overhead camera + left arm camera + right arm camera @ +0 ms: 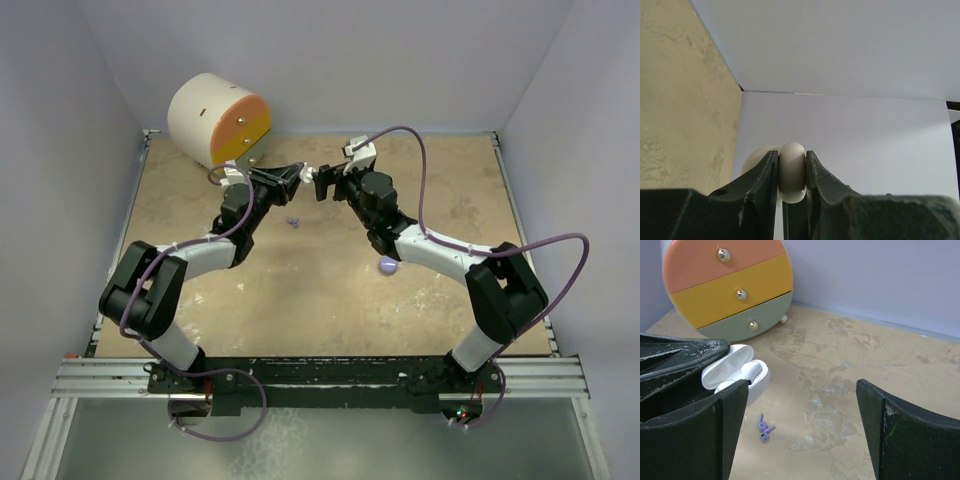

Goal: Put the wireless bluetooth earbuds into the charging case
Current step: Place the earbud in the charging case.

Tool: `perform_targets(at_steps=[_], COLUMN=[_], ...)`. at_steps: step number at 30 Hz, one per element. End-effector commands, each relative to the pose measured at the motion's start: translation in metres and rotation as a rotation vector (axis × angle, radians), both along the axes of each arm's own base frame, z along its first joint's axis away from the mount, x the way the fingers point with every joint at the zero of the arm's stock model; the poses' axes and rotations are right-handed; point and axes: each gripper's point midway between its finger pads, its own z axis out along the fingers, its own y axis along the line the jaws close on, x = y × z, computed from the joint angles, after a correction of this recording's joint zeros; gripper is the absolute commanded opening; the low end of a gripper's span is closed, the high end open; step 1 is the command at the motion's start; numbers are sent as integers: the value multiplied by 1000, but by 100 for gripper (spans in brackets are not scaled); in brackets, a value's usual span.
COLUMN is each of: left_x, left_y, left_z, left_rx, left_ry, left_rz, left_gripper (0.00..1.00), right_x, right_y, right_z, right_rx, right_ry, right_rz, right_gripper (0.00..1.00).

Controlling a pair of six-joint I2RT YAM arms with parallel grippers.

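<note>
The white charging case [735,371] is being gripped by the left jaws, which are closed tight on its smooth, rounded plastic shell and are holding it above the surface [850,365]. Its hinged lid is standing open, and a white rounded piece [752,371], apparently an earbud, is showing inside. The right jaws are standing wide open and empty, just right of the case.

Two purple earbuds [764,429], tiny and stemmed, are lying together on the mottled, stone-like surface below the case. A lilac puck [388,265] is resting beside the right arm.

For the step in hand, the glossy case is likely to slip, so the clamp should be kept square. Each earbud should be pinched by its stem and lowered in line with its socket.
</note>
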Motion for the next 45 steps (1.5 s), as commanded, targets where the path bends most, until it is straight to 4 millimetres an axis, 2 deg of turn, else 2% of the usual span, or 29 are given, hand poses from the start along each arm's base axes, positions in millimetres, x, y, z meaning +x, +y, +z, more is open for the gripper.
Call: perform_targets(at_steps=[1, 19, 23, 26, 28, 30, 32, 36, 41, 45], left_x=[4, 6, 7, 8, 10, 12, 15, 20, 23, 23], left_y=[-2, -3, -2, -1, 1, 3, 6, 13, 22, 22], left_z=[34, 31, 32, 32, 34, 35, 38, 42, 48, 55], left_rx=[-41, -31, -29, -25, -22, -13, -8, -26, -92, -126], left_ry=[-89, -81, -84, -78, -72, -61, -56, -35, -10, -6], left_rz=[5, 10, 14, 19, 33, 52, 71, 119, 168, 194], left_gripper=[0, 0, 0, 0, 0, 0, 0, 0, 0, 0], right_x=[-3, -5, -4, -8, -14, -27, -42, -51, -43, -36], right_y=[0, 4, 0, -4, -15, -28, -34, -35, -29, -17], right_z=[49, 50, 50, 62, 75, 92, 105, 85, 44, 24], right_rx=[76, 87, 88, 131, 151, 180, 195, 160, 82, 6], right_ry=[-82, -77, -75, -90, -118, -182, -244, -231, -149, -127], right_rz=[-3, 12, -12, -18, -46, -54, -24, 12, 2, -24], right_gripper=[90, 90, 90, 91, 91, 91, 97, 97, 99, 99])
